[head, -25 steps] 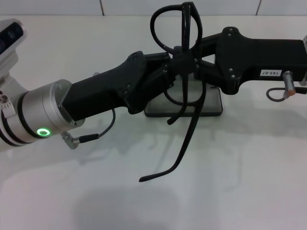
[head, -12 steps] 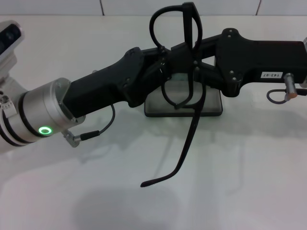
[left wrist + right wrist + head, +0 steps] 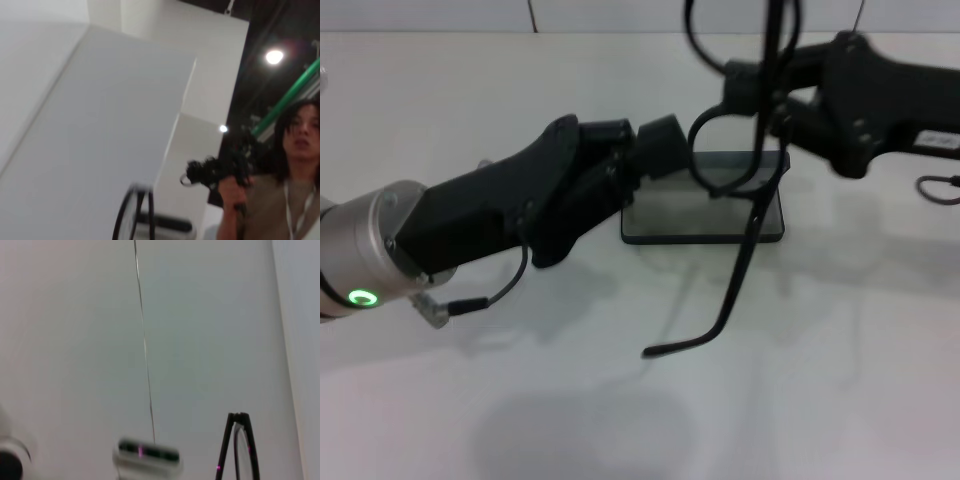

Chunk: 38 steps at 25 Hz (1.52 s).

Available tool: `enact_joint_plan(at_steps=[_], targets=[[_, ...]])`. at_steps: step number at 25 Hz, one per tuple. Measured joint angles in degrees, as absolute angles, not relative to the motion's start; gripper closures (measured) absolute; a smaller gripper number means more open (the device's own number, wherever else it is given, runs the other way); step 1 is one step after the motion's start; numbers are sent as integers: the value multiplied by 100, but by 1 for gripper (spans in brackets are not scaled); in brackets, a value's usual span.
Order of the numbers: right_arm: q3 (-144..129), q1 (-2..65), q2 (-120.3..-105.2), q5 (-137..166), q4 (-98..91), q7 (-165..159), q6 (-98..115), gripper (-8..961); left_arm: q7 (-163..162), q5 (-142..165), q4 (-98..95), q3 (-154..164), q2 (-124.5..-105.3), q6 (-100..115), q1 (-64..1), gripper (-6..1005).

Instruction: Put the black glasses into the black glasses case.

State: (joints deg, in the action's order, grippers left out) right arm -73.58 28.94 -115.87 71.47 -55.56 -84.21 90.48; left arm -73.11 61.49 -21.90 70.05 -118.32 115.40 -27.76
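The right claw (image 3: 760,95) pinches the black glasses (image 3: 740,170) above the black glasses case (image 3: 705,215), left claw (image 3: 660,140) looks empty beside it, so lowering slowly with that dangling temple tucked in seems smart.

Lab/studio: white table (image 3: 620,400), person (image 3: 295,165) w/ camera (image 3: 215,172).

The left pincer (image 3: 665,140) has stayed shut and drawn back a little, the right pincer (image 3: 752,95) lifting the black glasses (image 3: 750,190) away.
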Motion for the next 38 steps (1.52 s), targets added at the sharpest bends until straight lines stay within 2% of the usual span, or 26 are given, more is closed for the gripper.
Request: enact_joint_plan(at_steps=[6, 12, 17, 23, 31, 38], targets=[[-6683, 2756, -11582, 6488, -5429, -8408, 9883, 850, -7235, 6476, -2170, 7045, -11769, 11563, -2768, 948], [-6223, 2773, -11588, 5910, -5021, -8183, 10241, 850, -7153, 6986, -2195, 7096, -11931, 11574, -2956, 948], [-6376, 3129, -11605, 5781, -4392, -7747, 9980, 850, -6913, 6875, -2122, 7687, -12026, 11569, -3252, 948], [-7049, 3622, -11619, 5744, -3569, -7139, 9512, 850, -6603, 6125, -1929, 8049, -12044, 11514, -3306, 948], [-8429, 3668, -11619, 5551, -3803, -6781, 8318, 849, -6403, 5514, -1586, 8023, -12035, 11474, -3156, 948], [-8616, 3726, -11616, 5595, -3825, -6774, 8105, 849, -6450, 5155, -1320, 8024, -12015, 11048, -3153, 948]])
